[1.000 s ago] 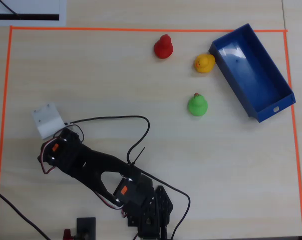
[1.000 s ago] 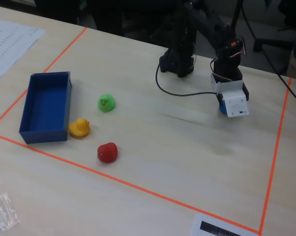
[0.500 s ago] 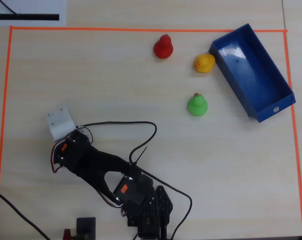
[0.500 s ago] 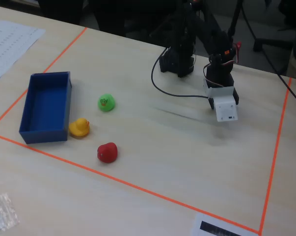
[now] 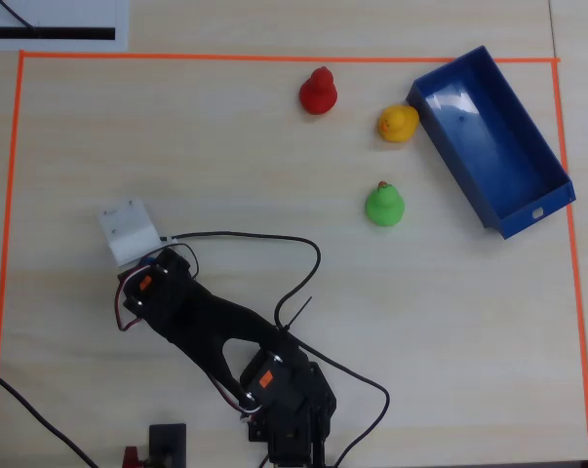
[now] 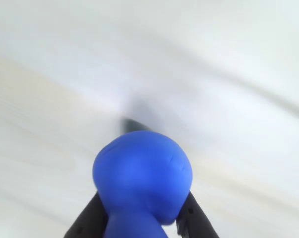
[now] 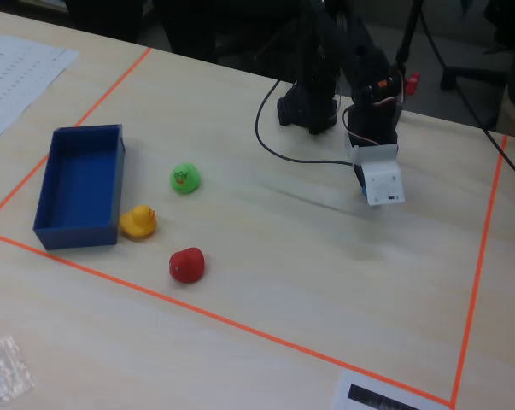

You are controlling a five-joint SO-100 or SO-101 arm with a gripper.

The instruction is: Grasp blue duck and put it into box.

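My gripper (image 6: 142,220) is shut on the blue duck (image 6: 142,178), whose rounded bright-blue body fills the lower middle of the blurred wrist view between two black fingers (image 6: 87,220). In the overhead view the gripper (image 5: 130,232) sits at the left under its white camera mount and hides the duck. In the fixed view the gripper (image 7: 372,181) is above the table at the right, with a sliver of blue (image 7: 360,184) beside the mount. The box (image 5: 489,146) lies empty at the far right of the overhead view, and at the left in the fixed view (image 7: 82,184), far from the gripper.
A red duck (image 5: 318,93), a yellow duck (image 5: 398,123) touching the box wall, and a green duck (image 5: 384,205) stand near the box. Orange tape (image 5: 11,195) frames the work area. Black cables (image 5: 303,253) trail from the arm base (image 5: 294,409).
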